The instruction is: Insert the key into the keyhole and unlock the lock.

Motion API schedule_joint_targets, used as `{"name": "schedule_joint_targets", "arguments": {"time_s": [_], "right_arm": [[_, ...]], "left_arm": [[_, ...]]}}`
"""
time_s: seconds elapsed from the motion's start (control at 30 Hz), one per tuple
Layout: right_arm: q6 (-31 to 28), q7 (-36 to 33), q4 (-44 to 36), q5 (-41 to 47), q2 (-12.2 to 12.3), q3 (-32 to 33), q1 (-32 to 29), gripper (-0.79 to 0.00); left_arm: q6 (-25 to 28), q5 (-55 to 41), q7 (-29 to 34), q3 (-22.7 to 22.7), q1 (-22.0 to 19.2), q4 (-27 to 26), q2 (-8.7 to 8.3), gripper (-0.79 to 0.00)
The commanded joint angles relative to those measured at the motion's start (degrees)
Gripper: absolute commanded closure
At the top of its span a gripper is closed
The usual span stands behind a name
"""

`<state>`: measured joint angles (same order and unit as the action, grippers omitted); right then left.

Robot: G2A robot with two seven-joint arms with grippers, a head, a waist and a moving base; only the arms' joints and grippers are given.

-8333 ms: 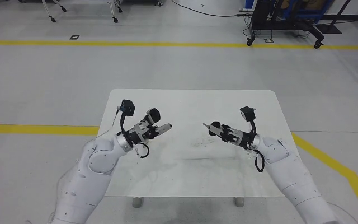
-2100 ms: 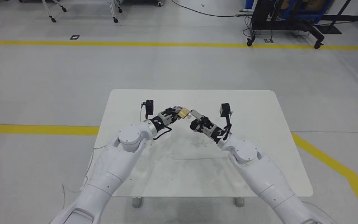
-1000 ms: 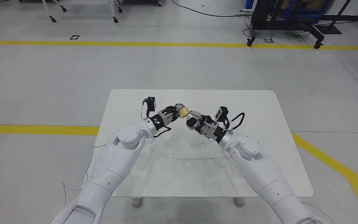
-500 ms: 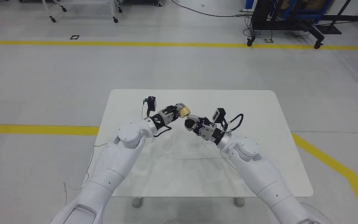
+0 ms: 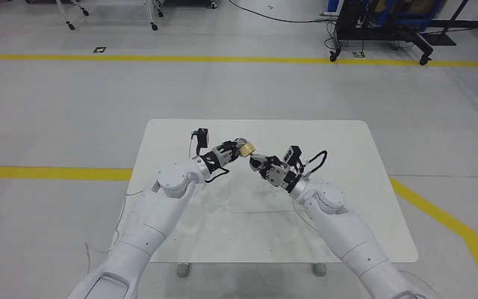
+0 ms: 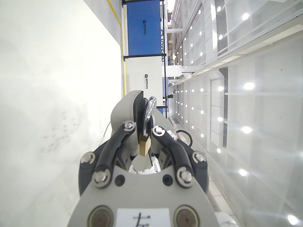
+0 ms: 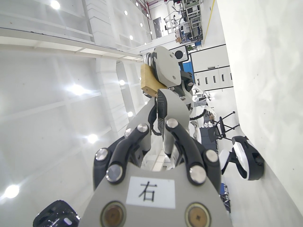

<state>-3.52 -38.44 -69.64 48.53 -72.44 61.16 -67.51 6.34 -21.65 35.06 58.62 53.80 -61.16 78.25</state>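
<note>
A brass padlock [image 5: 246, 149] hangs in the air above the middle of the white table [image 5: 343, 224]. My left gripper [image 5: 238, 146] is shut on it; in the left wrist view the brass body [image 6: 144, 146] and the silver shackle [image 6: 151, 105] sit between the left gripper's [image 6: 144, 111] pads. My right gripper [image 5: 258, 160] meets the padlock from the opposite side. In the right wrist view the right gripper [image 7: 158, 96] is shut, its tips against the bottom end of the padlock [image 7: 148, 77]. The key is almost wholly hidden between those pads.
Faint dark scuff marks [image 5: 265, 190] lie on the table under the grippers. A yellow floor line [image 5: 75, 173] runs past both sides of the table, and a dark wheeled rack [image 5: 388, 30] stands far behind.
Both arms came in from the table's sides and met at the middle. Over the last second the right wrist has rolled a little with its tips staying at the padlock; the left arm held still.
</note>
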Motion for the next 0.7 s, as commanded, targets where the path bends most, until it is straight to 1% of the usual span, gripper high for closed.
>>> {"name": "schedule_joint_targets", "arguments": {"time_s": [0.0,0.17,0.33,0.47,0.53,0.67], "right_arm": [[1.29,-0.62,0.41,2.76,-0.21,0.22,-0.03,0.000],[4.92,-3.90,2.20,10.32,-0.80,0.71,0.24,0.000],[9.13,-7.59,4.71,15.88,-1.36,0.63,1.10,0.000],[14.17,-11.31,7.09,22.30,-1.93,0.80,1.99,0.000],[15.40,-12.00,7.96,23.73,-2.14,0.81,2.53,0.000],[14.95,-12.83,8.94,22.70,-2.33,0.63,3.31,0.000]], "left_arm": [[0.92,0.17,-0.25,0.21,0.22,-0.28,0.00,0.000],[3.83,1.76,-1.78,0.30,1.05,-1.08,0.03,0.000],[6.06,2.87,-3.29,0.53,1.76,-1.66,0.07,0.000],[7.81,4.39,-4.51,0.75,2.21,-2.36,0.06,0.000],[8.00,4.71,-4.68,0.83,2.38,-2.57,0.07,0.000],[8.29,4.84,-4.73,1.07,2.56,-2.84,0.10,0.000]]}}
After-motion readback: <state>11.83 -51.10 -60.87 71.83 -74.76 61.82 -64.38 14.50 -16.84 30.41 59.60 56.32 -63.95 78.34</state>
